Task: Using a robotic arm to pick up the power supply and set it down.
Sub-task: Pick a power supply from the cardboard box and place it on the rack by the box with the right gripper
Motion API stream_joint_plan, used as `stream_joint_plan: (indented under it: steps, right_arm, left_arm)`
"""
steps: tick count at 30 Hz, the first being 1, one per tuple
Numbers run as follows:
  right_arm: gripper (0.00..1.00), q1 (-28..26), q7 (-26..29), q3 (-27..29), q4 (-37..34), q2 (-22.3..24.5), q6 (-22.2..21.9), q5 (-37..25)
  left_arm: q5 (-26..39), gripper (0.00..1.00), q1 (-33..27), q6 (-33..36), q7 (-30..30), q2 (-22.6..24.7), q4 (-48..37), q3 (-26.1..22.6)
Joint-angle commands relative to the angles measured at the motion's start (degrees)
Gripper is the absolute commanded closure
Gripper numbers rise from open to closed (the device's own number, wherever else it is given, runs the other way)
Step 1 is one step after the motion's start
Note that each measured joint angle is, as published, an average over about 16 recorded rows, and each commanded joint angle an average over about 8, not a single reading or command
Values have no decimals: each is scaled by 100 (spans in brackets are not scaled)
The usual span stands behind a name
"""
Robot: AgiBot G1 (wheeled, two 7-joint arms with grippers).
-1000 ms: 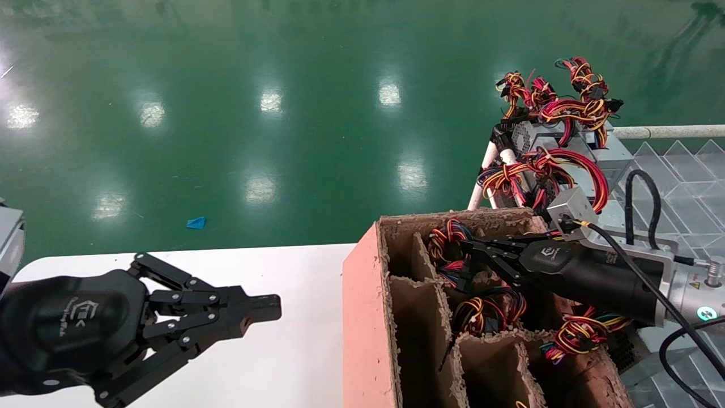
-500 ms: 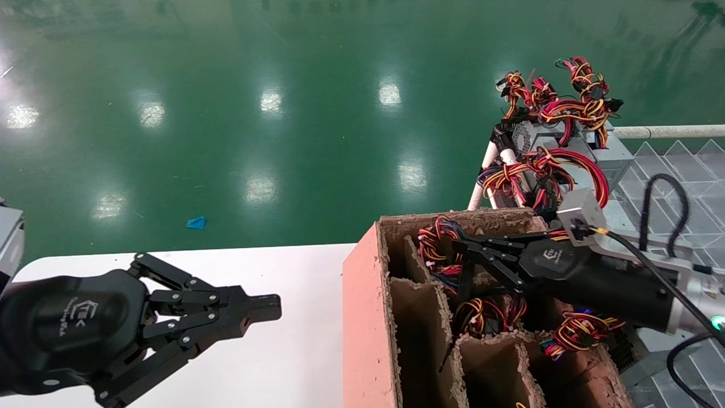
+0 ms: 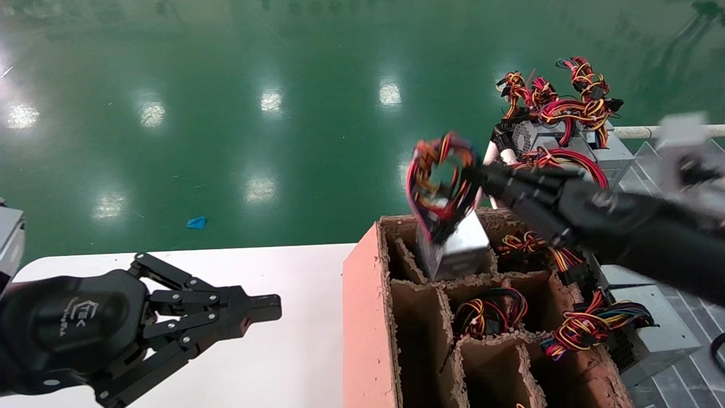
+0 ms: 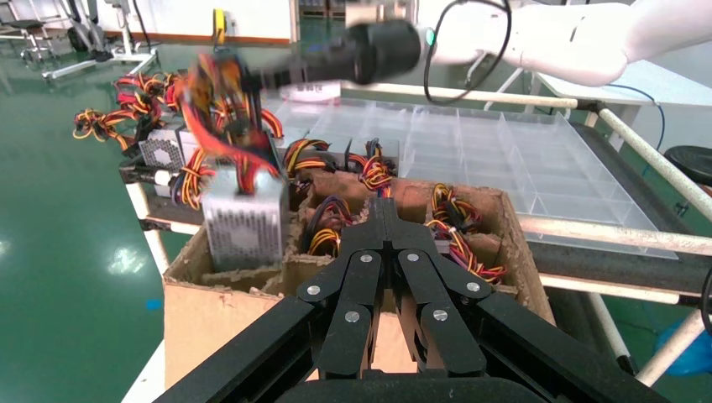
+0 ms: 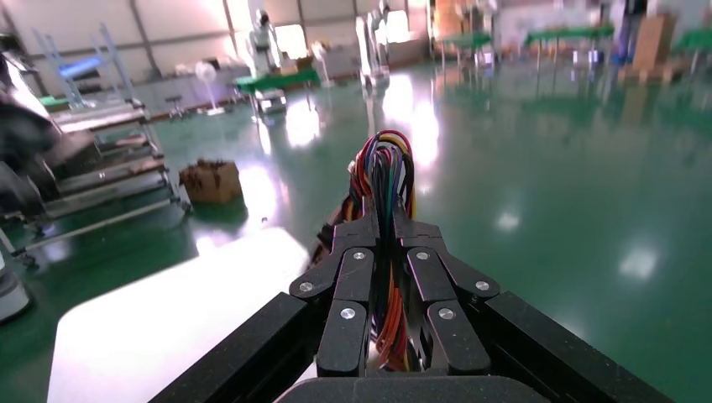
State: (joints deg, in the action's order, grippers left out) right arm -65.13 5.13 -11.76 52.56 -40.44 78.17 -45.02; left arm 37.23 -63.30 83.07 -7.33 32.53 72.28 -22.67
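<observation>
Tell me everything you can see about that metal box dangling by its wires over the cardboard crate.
The power supply is a silver-grey metal box with a perforated vent face. A looped wire bundle of red, yellow, black and purple strands rises from it. The right end effector is shut on that bundle, so the box hangs tilted, its lower end at the rim of the middle cell in the back row of the partitioned cardboard crate. Whether it touches the dividers is unclear.

- The power supply (image 3: 460, 246) is dull grey metal with a perforated face.
- The box (image 3: 365, 317) is rough, frayed cardboard.
- The floor (image 3: 255, 113) is glossy green.
- The table (image 3: 294, 340) is smooth white.
</observation>
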Motion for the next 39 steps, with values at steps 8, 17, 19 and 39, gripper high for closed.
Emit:
stream_joint_plan:
  steps: [8, 17, 19, 39]
  right_arm:
    - [100, -467, 66, 295, 352, 344, 81, 265]
    - [100, -1130, 135, 460, 338, 818, 18, 164]
    - [100, -1254, 116, 511, 304, 959, -3, 130]
    - [100, -919, -118, 1036, -772, 2513, -203, -65]
  left_arm:
    - [0, 100, 0, 0, 0, 0, 0, 0]
    - [0, 100, 0, 0, 0, 0, 0, -1]
    - [0, 100, 0, 0, 0, 0, 0, -1]
    - [-1, 100, 0, 0, 1, 0, 0, -1]
